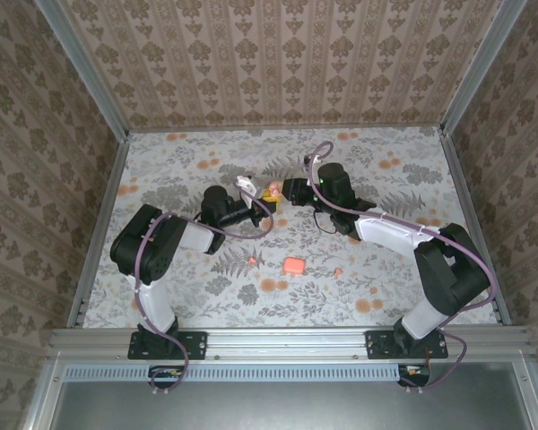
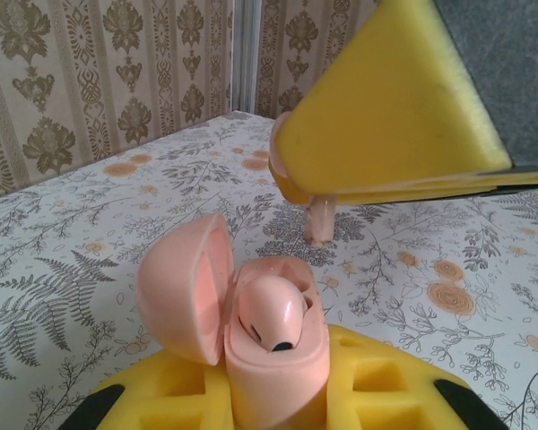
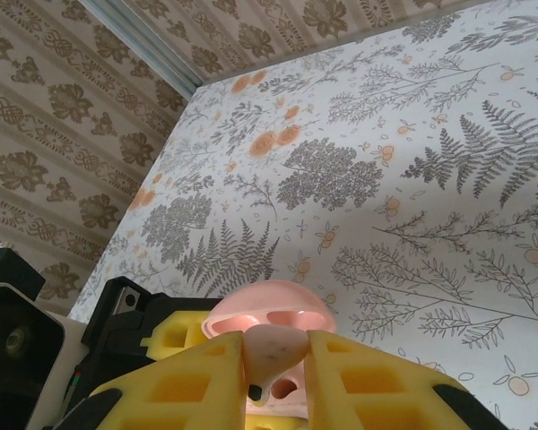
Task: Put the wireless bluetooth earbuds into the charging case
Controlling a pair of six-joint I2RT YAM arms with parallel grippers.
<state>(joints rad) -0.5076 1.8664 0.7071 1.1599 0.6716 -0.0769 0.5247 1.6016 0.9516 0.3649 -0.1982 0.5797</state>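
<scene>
The salmon-pink charging case (image 2: 273, 367) stands upright with my left gripper (image 2: 273, 403) shut on it, yellow foam pads on both sides. Its lid (image 2: 181, 287) hangs open to the left, and one earbud (image 2: 273, 315) sits in a well. My right gripper (image 3: 276, 358) is shut on a second earbud (image 3: 271, 345), stem down, just above the open case (image 3: 269, 313). In the left wrist view that earbud's stem (image 2: 320, 219) hangs under the right gripper's yellow finger (image 2: 386, 116), behind and above the case. In the top view both grippers meet at mid-table around the case (image 1: 271, 192).
A salmon-pink rounded-square item (image 1: 293, 265) lies on the floral tabletop nearer the arm bases, with a small orange nub to its left (image 1: 255, 261) and another to its right (image 1: 338, 270). Patterned walls and metal rails (image 1: 99, 215) enclose the table.
</scene>
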